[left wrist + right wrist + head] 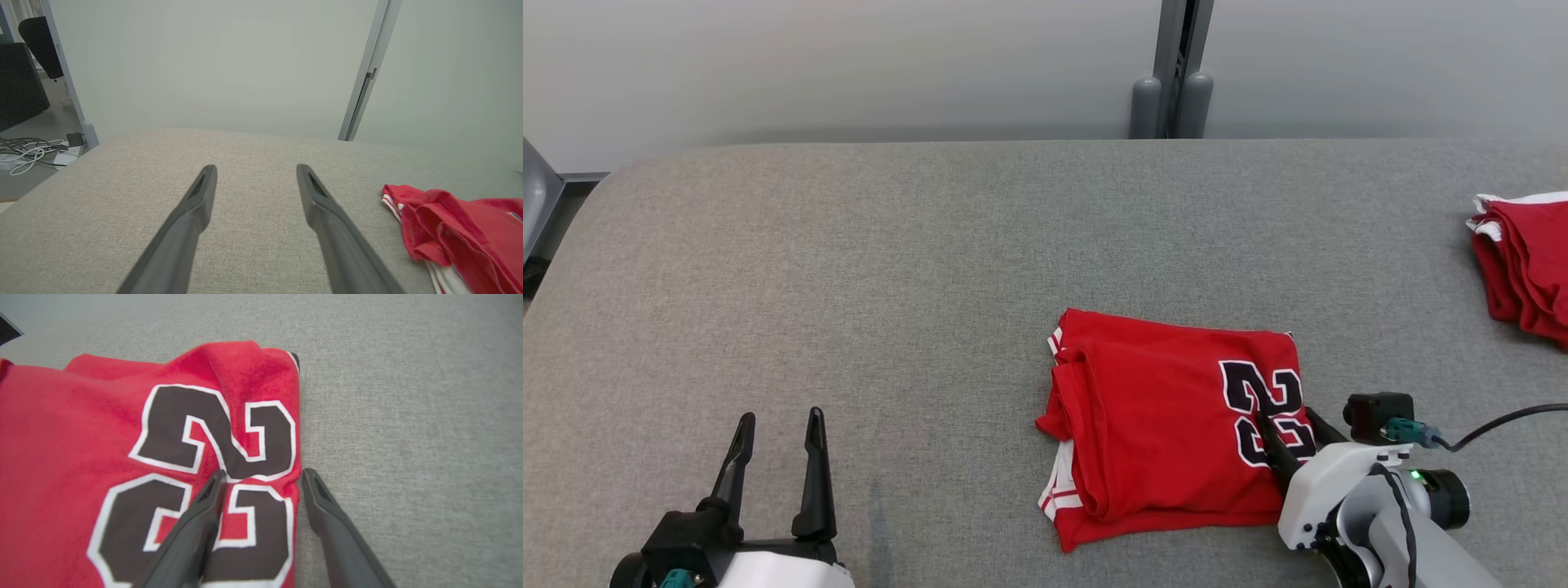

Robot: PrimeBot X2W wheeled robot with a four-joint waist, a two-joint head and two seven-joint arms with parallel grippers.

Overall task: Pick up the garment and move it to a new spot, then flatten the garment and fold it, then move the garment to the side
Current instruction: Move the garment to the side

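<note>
1. Two claws, two different jobs: the right claw is at the garment, while the left claw sits well apart from it at the near left of the tabletop, fingers spread wide and holding nothing.
2. The garment, a red jersey with a black number, lies folded into a rough rectangle near the right front of the tabletop. The folding looks done, and only the move to the side seems left.
3. The right claw straddles the garment's right edge, with one finger over the number and the other over bare tabletop just beside the fabric (open, nothing pinched yet). That is likely so that closing catches all the layers together.
4. Another red pile sits at the far right edge, probably the side to aim for.
</note>
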